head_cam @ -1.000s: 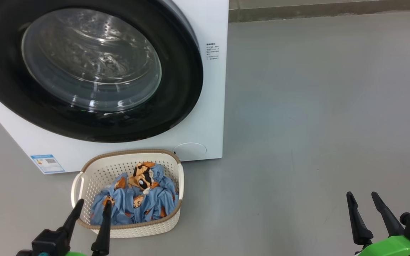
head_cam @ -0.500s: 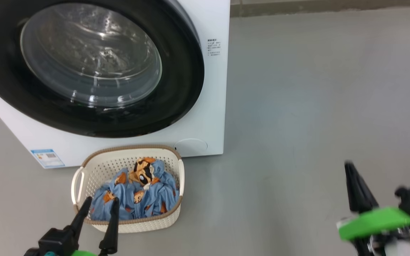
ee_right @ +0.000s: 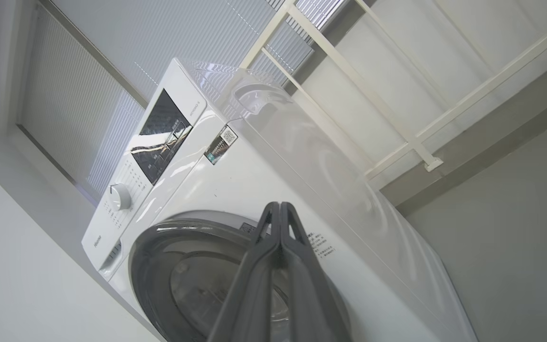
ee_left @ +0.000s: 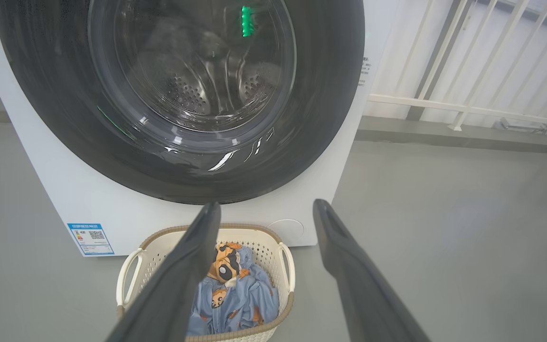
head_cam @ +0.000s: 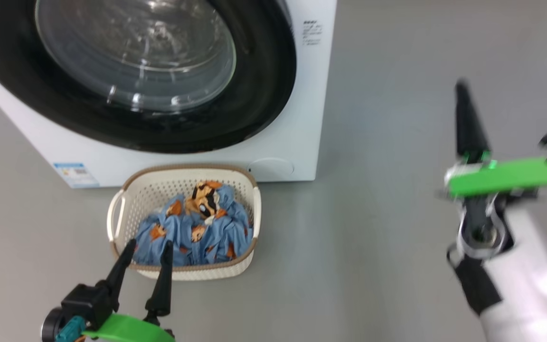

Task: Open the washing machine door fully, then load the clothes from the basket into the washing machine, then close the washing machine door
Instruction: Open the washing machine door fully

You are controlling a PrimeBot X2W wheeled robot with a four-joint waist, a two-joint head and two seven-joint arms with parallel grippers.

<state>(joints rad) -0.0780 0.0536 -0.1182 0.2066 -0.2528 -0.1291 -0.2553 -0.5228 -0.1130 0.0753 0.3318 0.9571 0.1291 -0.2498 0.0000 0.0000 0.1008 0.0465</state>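
On the grey floor [head_cam: 397, 237], right against the lower front of the washing machine [head_cam: 309, 118], stands the basket [head_cam: 114, 223], with the clothes [head_cam: 193, 232] bundled inside it, blue fabric heaped towards the near wall and an orange and black cartoon face on top. The washing machine door [head_cam: 264, 95] lies closed against the white front, its black rim ringing the glass bowl, and the steel drum shows through the glass in the left wrist view. A blue label [head_cam: 75, 174] sits at the lower left of the front and a round flap [head_cam: 270, 167] at the lower right, just behind the basket's far corner.

The left fingers [head_cam: 163, 275] are spread wide apart with nothing between them, their tips lined up over the basket's near rim; whether they touch it is hard to judge from above. From the left wrist, those fingers [ee_left: 174, 285] frame the basket and the door above it.

The right fingers [head_cam: 466, 123] are raised well to the right of the washer over bare floor, blurred, and pressed together on nothing. From the right wrist, the two fingers [ee_right: 297, 266] meet at the tips, pointing at the washer's upper front, near the door's edge.
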